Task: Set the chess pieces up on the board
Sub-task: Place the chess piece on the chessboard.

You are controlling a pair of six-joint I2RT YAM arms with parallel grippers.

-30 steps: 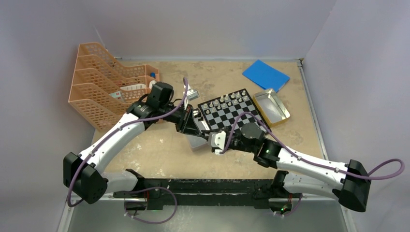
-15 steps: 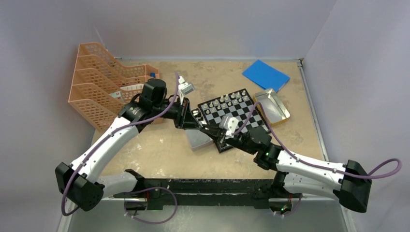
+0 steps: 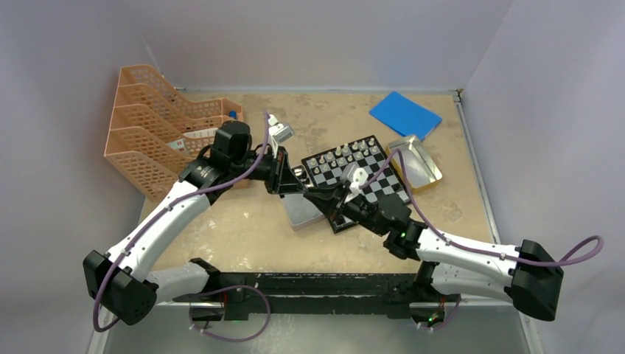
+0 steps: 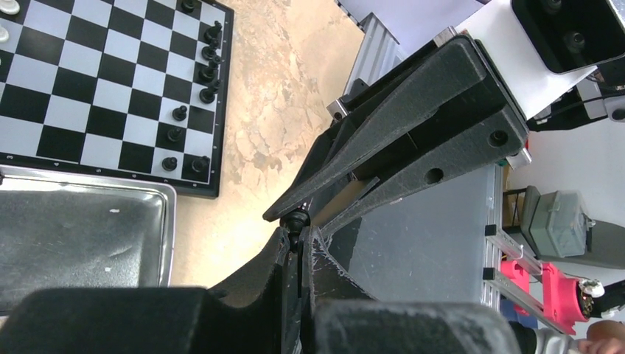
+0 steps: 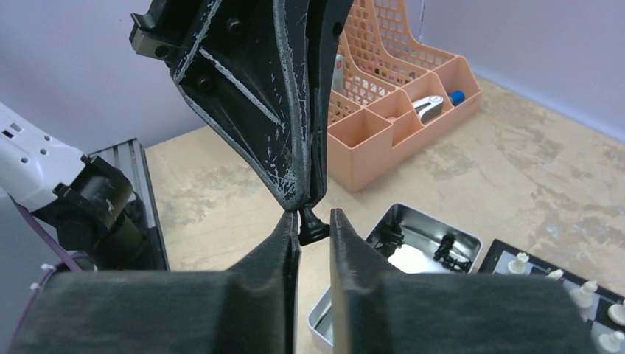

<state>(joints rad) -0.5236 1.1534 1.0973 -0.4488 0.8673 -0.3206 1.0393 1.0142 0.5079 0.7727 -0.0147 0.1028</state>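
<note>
Centrally, left gripper (image 4: 297,234) and right gripper (image 5: 313,220), reaching inward, meet tip to tip above the desk (image 3: 243,221); the left is clenched on one black chess piece (image 5: 311,230), the right opening around it.

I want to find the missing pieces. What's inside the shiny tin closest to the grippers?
A few black chess pieces lie inside the tin. The right gripper hides its near part, so more could be there unseen.

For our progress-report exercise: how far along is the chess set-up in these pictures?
Done: white pieces line the board's far rows, and several black pieces stand along one edge. In hand: one black piece pinched by the left fingers, the right fingers bracketing it in mid-air. Left: that piece and the black ones lying in the tin.
</note>
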